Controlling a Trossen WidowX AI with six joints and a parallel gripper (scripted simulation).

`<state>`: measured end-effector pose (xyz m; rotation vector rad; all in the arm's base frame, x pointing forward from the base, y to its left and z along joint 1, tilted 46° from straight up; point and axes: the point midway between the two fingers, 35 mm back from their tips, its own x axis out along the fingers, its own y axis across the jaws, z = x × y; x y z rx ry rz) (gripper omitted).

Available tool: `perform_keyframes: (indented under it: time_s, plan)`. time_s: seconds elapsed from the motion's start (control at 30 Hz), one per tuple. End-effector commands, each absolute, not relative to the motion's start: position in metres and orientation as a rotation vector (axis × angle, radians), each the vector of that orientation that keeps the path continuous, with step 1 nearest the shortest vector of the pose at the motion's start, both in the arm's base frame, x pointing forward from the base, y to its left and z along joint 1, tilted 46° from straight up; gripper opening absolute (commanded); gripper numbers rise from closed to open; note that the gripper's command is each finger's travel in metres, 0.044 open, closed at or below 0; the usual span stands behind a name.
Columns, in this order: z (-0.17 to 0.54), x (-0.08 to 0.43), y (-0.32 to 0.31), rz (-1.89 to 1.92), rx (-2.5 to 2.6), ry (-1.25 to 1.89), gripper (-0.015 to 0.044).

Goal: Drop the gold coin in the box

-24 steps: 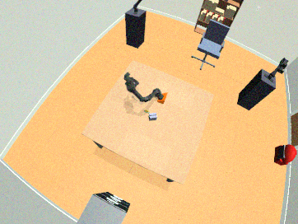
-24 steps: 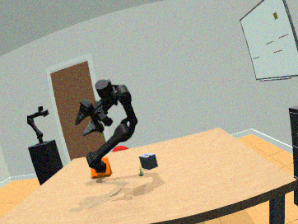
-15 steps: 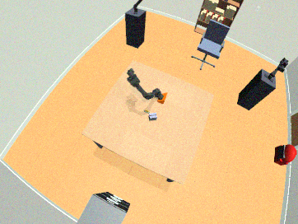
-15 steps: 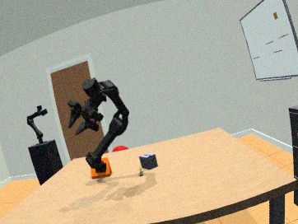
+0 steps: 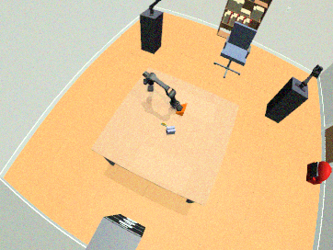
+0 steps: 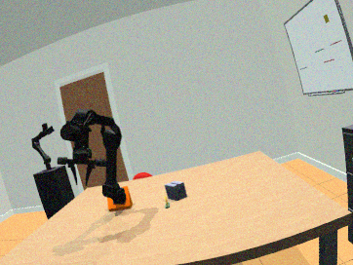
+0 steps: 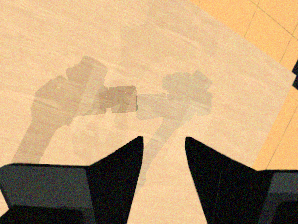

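The gold coin [image 5: 163, 124] [image 6: 166, 199] stands on edge in the dark-green holder [image 6: 167, 206], very small in the top and exterior views. The grey box [image 5: 170, 130] [image 6: 176, 191] stands closed right beside the holder; its slot is too small to make out. My gripper [image 6: 82, 184] [image 7: 164, 141] is partly open and empty, with a clear gap between its fingertips. It hangs above the table to the left of the arm's base in the top view, with its fingers pointing down. Neither coin, holder nor box shows in the wrist view.
The arm's base stands on an orange plate [image 5: 184, 107] [image 6: 127, 196] to the right of the gripper and the coin in the top view. The wrist view shows the table top [image 7: 40, 30] with arm shadows and the table's edge at the right. Black pedestals [image 5: 151, 34] [image 5: 287, 100] with other arms stand off the table.
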<state>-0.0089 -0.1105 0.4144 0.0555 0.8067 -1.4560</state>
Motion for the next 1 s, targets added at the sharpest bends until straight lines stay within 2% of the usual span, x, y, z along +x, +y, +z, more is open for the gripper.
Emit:
perform_keyframes:
  time_s: [0.0, 0.47, 0.7, 0.97]
  plan:
    - [0.391, 0.005, -0.138, -1.355, 0.259, 0.744, 0.0161]
    - [0.309, 0.102, -0.174, -1.195, 0.72, 0.831, 0.0161]
    - [0.265, 0.161, -0.154, -1.233, 0.809, 0.922, 0.0161]
    - [0.215, 0.214, -0.1, -1.309, 0.758, 0.967, 0.0161]
